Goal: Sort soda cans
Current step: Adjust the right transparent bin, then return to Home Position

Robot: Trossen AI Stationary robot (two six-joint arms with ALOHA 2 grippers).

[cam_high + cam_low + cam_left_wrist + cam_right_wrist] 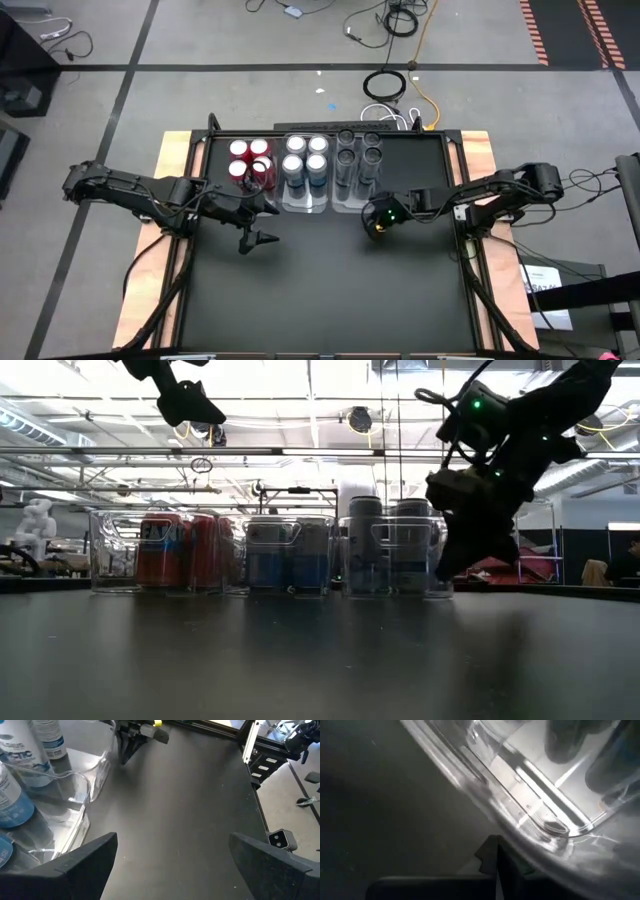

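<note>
Twelve soda cans stand sorted by colour in three clear trays side by side at the table's far edge: red cans (250, 162) in the left tray (232, 183), blue-and-silver cans (306, 158) in the middle tray (305, 205), dark grey cans (359, 156) in the right tray (345, 205). Left gripper (262, 241): fingers spread wide, holding nothing, above the black table (330, 290) near the red cans. Right gripper (377, 224): fingers pressed together, empty, just in front of the right tray.

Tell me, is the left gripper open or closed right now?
Open. In the left wrist view the left gripper has its two dark fingers spread wide, with only bare black table between them and nothing held.
</note>
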